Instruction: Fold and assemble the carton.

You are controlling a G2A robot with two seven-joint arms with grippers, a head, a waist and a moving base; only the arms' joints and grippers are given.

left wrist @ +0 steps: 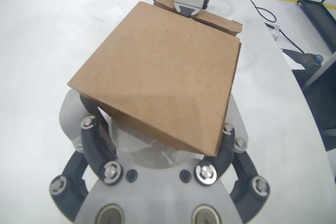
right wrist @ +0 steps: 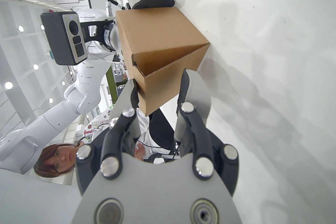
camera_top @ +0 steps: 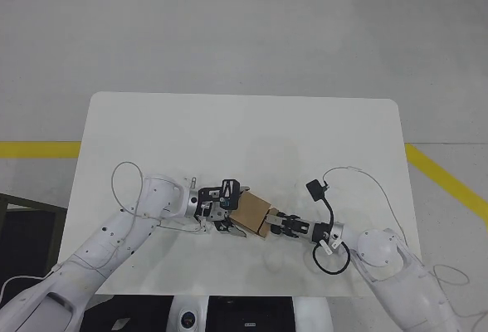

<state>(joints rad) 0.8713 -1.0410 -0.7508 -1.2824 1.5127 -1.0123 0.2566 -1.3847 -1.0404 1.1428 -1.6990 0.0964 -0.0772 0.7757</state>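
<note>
The far end of the carton (left wrist: 160, 70) looks open, so I judge the step in hand to be closing an end flap (left wrist: 218, 22). Use your left fingers (left wrist: 92, 114) as the anchor. They are spread wide and clamp the near end across its width, one finger at each lower corner, so any twist there would skew the whole body. Do the folding with your right fingers (right wrist: 193, 93) alone. Swing the flap along its crease rather than shoving it, and press toward the left grip, so the box is not dragged out of it.

The carton sits tilted between the two arms, over the front middle of the bench (left wrist: 52, 25). Its near end is seated deep between the left fingers. At the far end the right fingers are partly spread and pinch the cardboard. One lies flat on top of the flap. The other sits on the bench side against the end panel, though how hard it bears there is not clear.
</note>
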